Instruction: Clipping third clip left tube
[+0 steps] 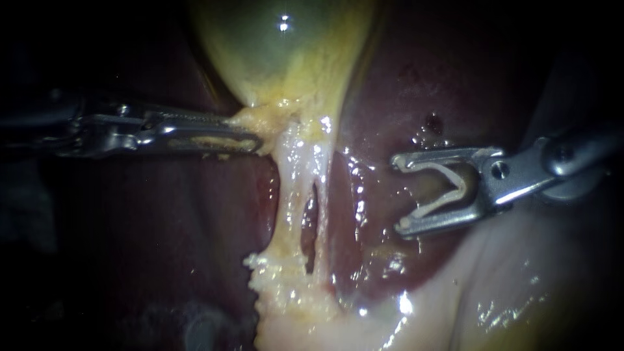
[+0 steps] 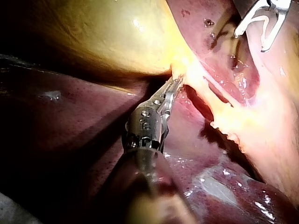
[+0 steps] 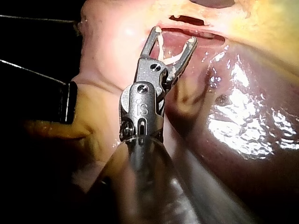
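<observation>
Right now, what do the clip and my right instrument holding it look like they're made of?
The clip looks like matte off-white plastic: pale, dull, no metallic glint. My right instrument looks like steel with a brushed grey finish: silvery, with bright highlights along its edges. Both are guesses from looks alone.

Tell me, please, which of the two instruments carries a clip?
The right instrument: a pale clip sits between its jaws, whereas the left instrument grips yellowish tissue under the gallbladder.
</observation>
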`<state>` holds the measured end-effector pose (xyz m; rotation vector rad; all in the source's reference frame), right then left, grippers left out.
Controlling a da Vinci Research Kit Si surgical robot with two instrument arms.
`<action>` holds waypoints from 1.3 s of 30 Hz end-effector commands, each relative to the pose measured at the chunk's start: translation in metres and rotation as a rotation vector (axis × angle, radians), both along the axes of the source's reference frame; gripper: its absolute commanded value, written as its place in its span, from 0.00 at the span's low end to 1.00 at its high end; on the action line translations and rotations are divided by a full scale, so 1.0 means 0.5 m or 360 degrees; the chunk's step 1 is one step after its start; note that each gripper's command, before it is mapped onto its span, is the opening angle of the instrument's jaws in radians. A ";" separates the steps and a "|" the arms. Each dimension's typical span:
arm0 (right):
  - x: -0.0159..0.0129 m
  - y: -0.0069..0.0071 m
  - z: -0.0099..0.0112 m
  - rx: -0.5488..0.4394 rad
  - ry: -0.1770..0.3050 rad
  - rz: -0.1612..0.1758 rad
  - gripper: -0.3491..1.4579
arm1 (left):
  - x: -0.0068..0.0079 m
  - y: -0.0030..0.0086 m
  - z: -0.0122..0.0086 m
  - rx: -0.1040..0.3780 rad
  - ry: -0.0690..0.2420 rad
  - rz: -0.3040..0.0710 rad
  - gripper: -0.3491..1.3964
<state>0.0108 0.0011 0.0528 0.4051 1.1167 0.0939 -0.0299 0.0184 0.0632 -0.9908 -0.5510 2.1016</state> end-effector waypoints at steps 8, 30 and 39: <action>0.0000 0.0001 0.0002 0.0001 0.0001 -0.0001 0.47 | 0.0037 0.0025 -0.0045 0.0010 -0.0004 0.0002 0.00; 0.0026 -0.0002 -0.0001 0.0045 0.0013 0.0018 0.47 | 0.0125 0.0082 -0.0142 -0.0021 -0.0019 -0.0099 0.00; 0.0126 -0.0035 0.0035 0.0235 0.0005 0.0120 0.47 | 0.0122 0.0077 -0.0139 -0.0026 -0.0025 -0.0107 0.00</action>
